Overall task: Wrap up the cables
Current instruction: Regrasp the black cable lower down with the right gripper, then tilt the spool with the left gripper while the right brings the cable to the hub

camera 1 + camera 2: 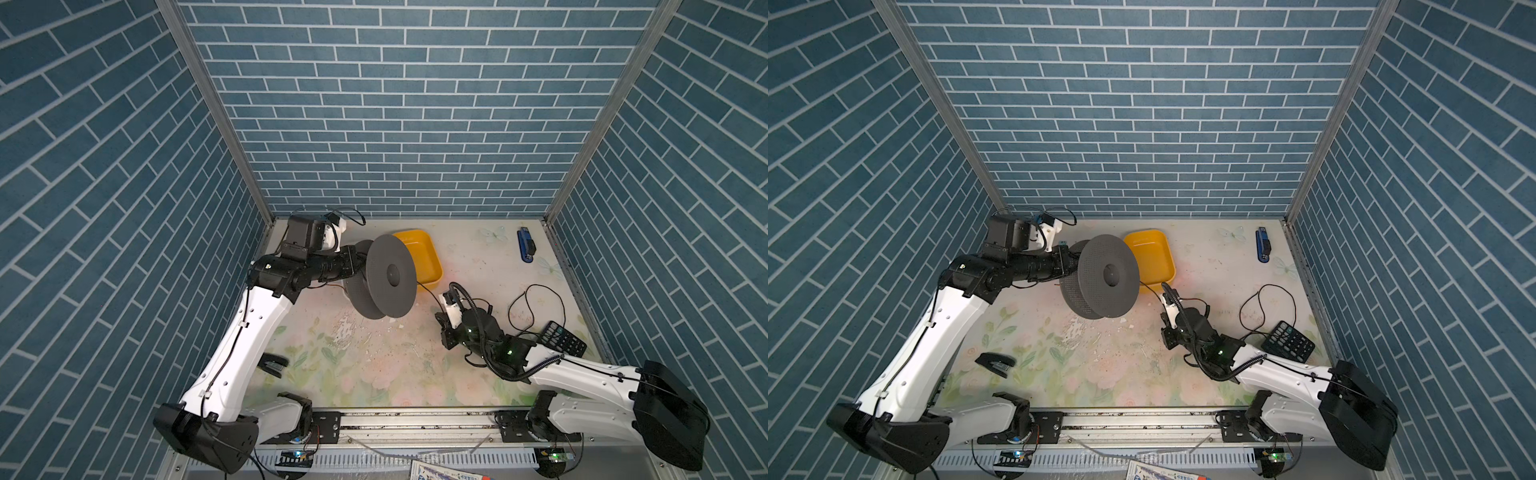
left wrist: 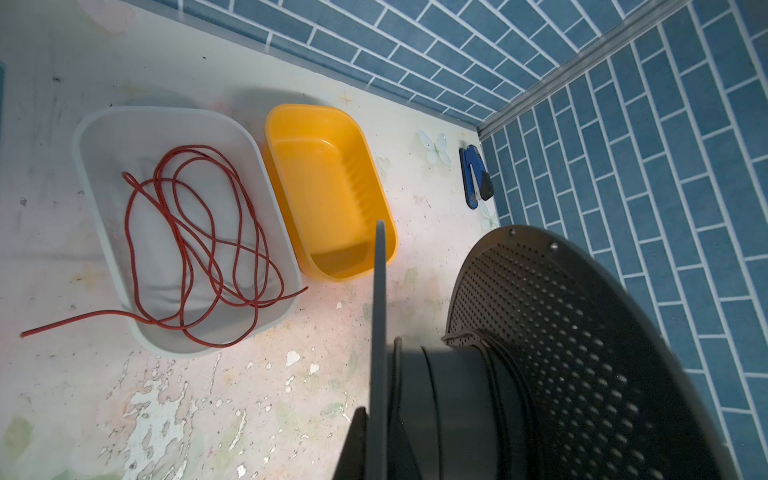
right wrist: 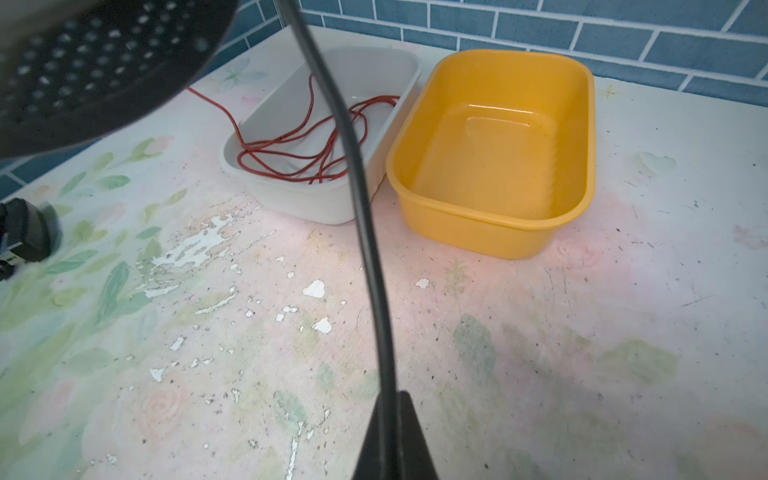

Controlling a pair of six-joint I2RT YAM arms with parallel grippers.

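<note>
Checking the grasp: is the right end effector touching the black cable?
Touching. The right wrist view shows the black cable pinched inside the shut right end effector.

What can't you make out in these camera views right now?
- White tray and red wire: nearly hidden behind the spool in both top views.
- Left fingers: cut off by left wrist view's edge; spool hides them from above.
- Right fingers: only tips show at right wrist view's edge.
- Calculator keys: too small in top views.

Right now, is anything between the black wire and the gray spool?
Nothing visible. The black wire runs clear from the right fingers to the spool; the yellow tub sits beyond it.
</note>
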